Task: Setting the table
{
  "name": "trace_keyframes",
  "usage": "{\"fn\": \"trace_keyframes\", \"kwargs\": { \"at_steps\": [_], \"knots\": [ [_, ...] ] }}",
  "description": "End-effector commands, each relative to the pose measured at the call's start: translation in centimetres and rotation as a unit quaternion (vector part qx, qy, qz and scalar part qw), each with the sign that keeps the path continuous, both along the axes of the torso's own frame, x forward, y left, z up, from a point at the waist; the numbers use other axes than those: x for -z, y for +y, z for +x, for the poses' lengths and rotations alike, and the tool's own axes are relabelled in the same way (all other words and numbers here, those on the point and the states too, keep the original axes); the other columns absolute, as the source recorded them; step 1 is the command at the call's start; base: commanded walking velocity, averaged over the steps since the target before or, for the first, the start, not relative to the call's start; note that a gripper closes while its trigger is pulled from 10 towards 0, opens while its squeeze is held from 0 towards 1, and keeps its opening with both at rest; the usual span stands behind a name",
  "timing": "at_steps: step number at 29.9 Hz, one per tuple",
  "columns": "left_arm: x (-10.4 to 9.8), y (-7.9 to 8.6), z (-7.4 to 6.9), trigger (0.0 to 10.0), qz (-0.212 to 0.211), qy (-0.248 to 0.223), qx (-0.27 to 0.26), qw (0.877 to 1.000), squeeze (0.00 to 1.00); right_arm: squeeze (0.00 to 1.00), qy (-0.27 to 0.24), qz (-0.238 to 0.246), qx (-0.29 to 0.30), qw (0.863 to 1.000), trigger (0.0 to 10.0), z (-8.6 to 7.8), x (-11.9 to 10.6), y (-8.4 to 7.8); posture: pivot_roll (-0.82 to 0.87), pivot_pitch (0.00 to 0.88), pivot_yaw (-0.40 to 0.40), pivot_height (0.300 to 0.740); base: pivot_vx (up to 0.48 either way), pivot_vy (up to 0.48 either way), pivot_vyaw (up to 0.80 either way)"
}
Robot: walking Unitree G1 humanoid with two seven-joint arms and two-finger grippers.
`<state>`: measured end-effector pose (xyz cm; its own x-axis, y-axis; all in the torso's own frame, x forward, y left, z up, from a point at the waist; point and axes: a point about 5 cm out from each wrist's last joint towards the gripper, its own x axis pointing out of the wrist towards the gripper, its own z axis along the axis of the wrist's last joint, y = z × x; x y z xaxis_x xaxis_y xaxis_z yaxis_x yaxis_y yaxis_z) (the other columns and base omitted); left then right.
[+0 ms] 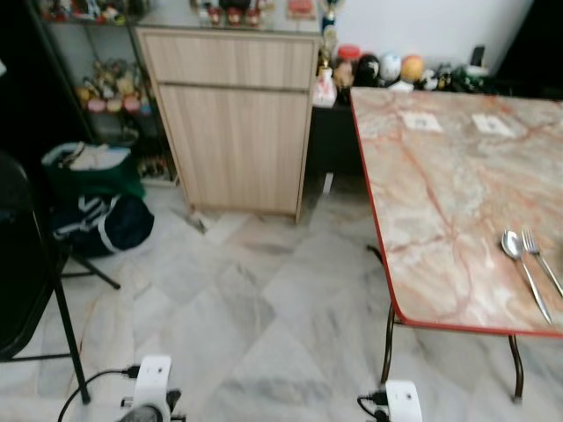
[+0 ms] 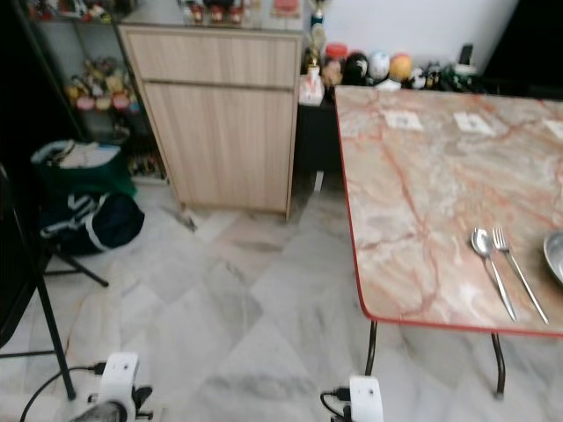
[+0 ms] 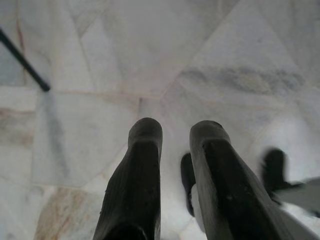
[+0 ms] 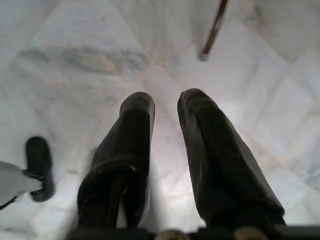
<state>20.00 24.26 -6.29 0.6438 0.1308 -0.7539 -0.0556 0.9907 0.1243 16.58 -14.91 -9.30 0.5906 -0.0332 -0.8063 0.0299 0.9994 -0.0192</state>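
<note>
A marble table [image 1: 440,202] with a red rim is standing at the right of the head views, and a spoon [image 2: 491,268] and a fork [image 2: 517,268] are lying side by side near its front edge, close together but apart. Just right of the fork, the rim of a bowl [image 2: 554,255] is showing at the picture's edge. Three white cards [image 1: 420,121] are lying at the table's far end. Both arms are hanging low over the grey tiled floor [image 1: 255,325], left of the table. The left gripper [image 3: 175,150] is pointing down at the tiles, its fingers slightly apart and holding nothing. The right gripper [image 4: 166,115] is doing the same, fingers a little apart and empty, near a table leg [image 4: 214,30]. A wooden cabinet [image 1: 233,114] is standing against the far wall, with bags [image 1: 97,207] on the floor to its left
</note>
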Motion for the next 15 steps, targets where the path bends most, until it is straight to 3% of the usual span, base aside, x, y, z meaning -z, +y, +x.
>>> {"fn": "trace_keyframes", "kwargs": {
  "at_steps": [1,15],
  "knots": [
    [0.98,-0.41,-1.45,10.0,-0.008,0.045,0.01,0.999,0.0,0.0,0.011,0.054,0.023,0.998,10.0,2.92,-1.34,-3.14,0.16,0.0,-0.093,0.74,0.0,0.0,0.0],
    [1.0,-0.45,-1.49,10.0,-0.009,0.043,0.012,0.999,0.0,0.0,0.011,0.056,0.013,0.998,10.0,2.99,-1.38,-3.14,0.16,0.0,-0.096,0.74,0.0,0.0,-0.58]
  ]
}}
